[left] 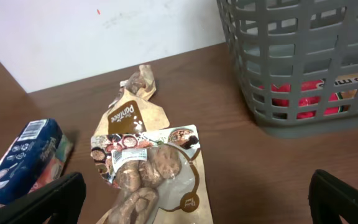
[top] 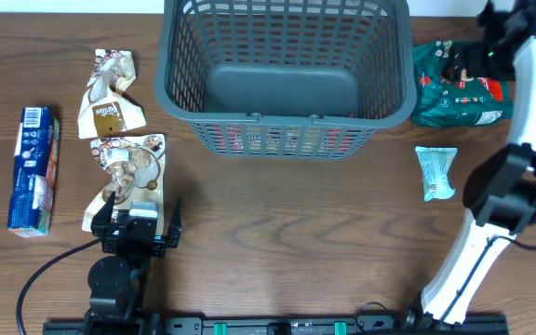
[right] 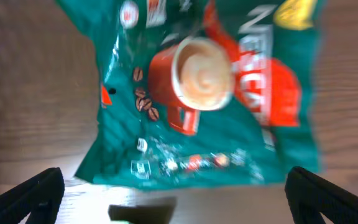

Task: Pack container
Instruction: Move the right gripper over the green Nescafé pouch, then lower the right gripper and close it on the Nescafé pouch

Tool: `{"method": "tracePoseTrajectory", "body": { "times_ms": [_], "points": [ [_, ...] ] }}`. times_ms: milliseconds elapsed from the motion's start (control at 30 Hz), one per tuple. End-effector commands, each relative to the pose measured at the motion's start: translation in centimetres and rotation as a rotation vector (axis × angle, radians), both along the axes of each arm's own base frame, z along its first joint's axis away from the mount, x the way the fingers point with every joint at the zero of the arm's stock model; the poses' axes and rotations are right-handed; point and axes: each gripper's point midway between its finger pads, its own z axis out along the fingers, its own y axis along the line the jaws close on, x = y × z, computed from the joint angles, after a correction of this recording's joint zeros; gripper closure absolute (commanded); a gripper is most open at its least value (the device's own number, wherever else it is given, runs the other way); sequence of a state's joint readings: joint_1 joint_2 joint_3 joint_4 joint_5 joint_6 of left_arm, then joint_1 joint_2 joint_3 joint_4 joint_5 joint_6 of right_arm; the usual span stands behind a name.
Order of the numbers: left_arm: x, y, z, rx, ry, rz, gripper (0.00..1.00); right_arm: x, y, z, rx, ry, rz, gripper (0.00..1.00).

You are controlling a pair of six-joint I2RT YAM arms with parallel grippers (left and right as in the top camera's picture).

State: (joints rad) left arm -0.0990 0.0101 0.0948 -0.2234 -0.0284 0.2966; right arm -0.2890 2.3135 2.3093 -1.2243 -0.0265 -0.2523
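Note:
The grey slotted container [top: 285, 126] stands at the back centre, with red packets showing through its front wall; it also shows in the left wrist view [left: 303, 118]. My left gripper [top: 136, 226] is open over the near end of a brown snack pouch [top: 128, 177], which lies between its fingers in the left wrist view [left: 151, 171]. My right gripper [top: 491, 42] is open above a green coffee packet [top: 454, 88], which fills the right wrist view [right: 204, 93] just ahead of the fingers. Neither gripper holds anything.
A second crumpled brown pouch [top: 110, 93] lies behind the first. A blue box [top: 33, 167] lies at the far left and shows in the left wrist view [left: 20, 165]. A small pale green packet [top: 435, 172] lies right of the container.

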Motion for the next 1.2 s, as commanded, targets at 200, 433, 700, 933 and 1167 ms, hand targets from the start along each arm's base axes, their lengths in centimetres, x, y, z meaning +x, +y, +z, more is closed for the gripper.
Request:
{"method": "tracePoseTrajectory", "body": {
  "times_ms": [200,433,700,933,1167],
  "points": [
    [0.0,-0.1,-1.2,0.017,0.025,-0.010,0.01,2.0,2.2,-5.4,-0.024,0.059,0.154,0.01],
    [0.0,-0.1,-1.2,0.017,0.025,-0.010,0.01,3.0,1.6,-5.0,-0.059,0.022,0.152,0.01],
    [0.0,-0.1,-1.2,0.017,0.025,-0.009,0.01,2.5,-1.4,-5.2,-0.082,0.021,0.053,0.01],
    [0.0,-0.1,-1.2,0.017,0.025,-0.010,0.01,1.5,-4.4,-6.3,-0.056,0.030,-0.165,0.01],
    [0.0,-0.1,-1.2,0.017,0.025,-0.010,0.01,1.3,-3.2,-8.4,-0.023,0.078,-0.141,0.01]
  ]
}}
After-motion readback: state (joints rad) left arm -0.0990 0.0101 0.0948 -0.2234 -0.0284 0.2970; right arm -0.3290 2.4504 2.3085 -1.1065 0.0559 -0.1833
